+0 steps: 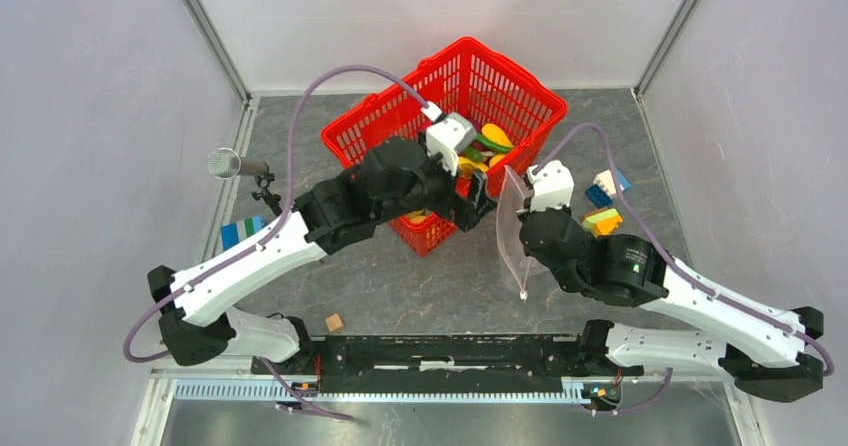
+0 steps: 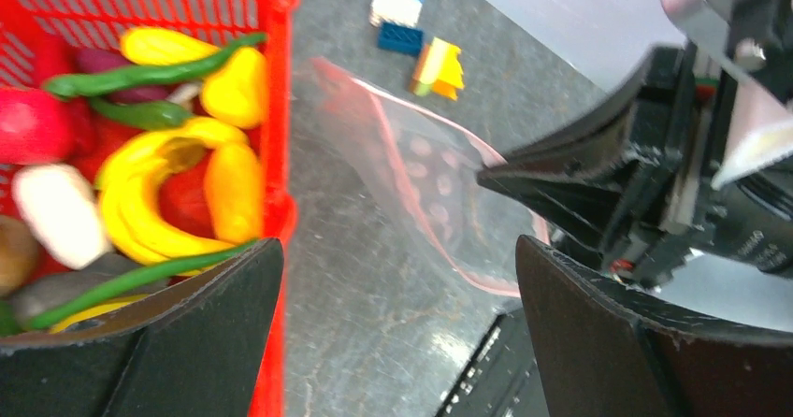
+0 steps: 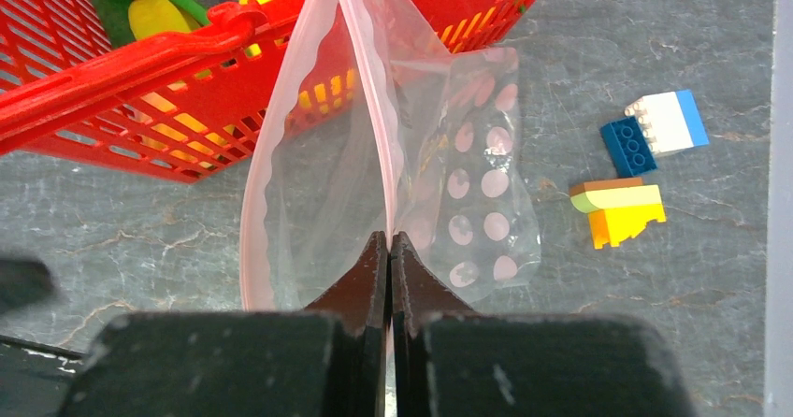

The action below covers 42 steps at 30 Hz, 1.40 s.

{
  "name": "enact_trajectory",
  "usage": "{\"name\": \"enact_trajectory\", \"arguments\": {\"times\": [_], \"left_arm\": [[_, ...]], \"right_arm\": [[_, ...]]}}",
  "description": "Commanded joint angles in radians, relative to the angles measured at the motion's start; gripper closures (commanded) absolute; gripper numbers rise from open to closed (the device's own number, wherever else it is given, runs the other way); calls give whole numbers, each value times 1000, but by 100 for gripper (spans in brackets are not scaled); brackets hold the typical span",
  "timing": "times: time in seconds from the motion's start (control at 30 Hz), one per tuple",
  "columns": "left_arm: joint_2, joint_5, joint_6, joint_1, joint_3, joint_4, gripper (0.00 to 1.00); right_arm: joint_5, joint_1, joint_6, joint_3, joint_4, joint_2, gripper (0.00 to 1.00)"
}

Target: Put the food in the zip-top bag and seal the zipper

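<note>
The clear zip-top bag (image 3: 468, 193) with pinkish dots hangs from my right gripper (image 3: 389, 239), which is shut on one side of its mouth; the pale zipper strip (image 3: 254, 211) curves open to the left. The bag also shows in the top view (image 1: 512, 228) and the left wrist view (image 2: 421, 183). The food (image 2: 150, 193), glossy yellow, red, green and white toy pieces, lies in the red basket (image 1: 400, 131). My left gripper (image 1: 478, 206) is open and empty, over the basket's near corner, just left of the bag; its fingers (image 2: 187, 342) frame bare table.
Coloured building bricks (image 1: 603, 206) lie right of the bag, also seen in the right wrist view (image 3: 636, 169). More bricks (image 1: 240, 232) lie at the left, near a metal cylinder (image 1: 226, 163). A small wooden cube (image 1: 334, 322) sits at the front. Walls enclose the table.
</note>
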Motion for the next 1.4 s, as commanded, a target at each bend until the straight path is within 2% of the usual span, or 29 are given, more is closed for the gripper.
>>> {"name": "enact_trajectory", "arguments": {"times": [0.0, 0.07, 0.17, 0.33, 0.63, 0.73, 1.0, 1.2, 1.37], "left_arm": [[7, -65, 76, 104, 60, -45, 0], [39, -8, 80, 194, 72, -59, 0], [121, 166, 76, 332, 113, -61, 0], [322, 224, 89, 437, 222, -68, 0], [654, 38, -7, 502, 363, 75, 0], [741, 33, 7, 506, 454, 41, 0], [870, -46, -4, 530, 541, 101, 0], [1003, -93, -12, 531, 661, 64, 0], [1062, -173, -22, 533, 664, 50, 5]], "right_arm": [[-17, -13, -33, -40, 108, -44, 100], [-19, -18, -33, -56, 117, -57, 100], [-25, -18, -37, -72, 129, -73, 100], [-62, -20, -51, -107, 168, -78, 100], [-141, -19, -61, -157, 249, -63, 100], [-138, -20, -72, -157, 247, -65, 100], [-109, -21, -98, -157, 248, -80, 100], [-112, -21, -110, -157, 252, -68, 100], [-119, -23, -113, -160, 256, -72, 100]]}}
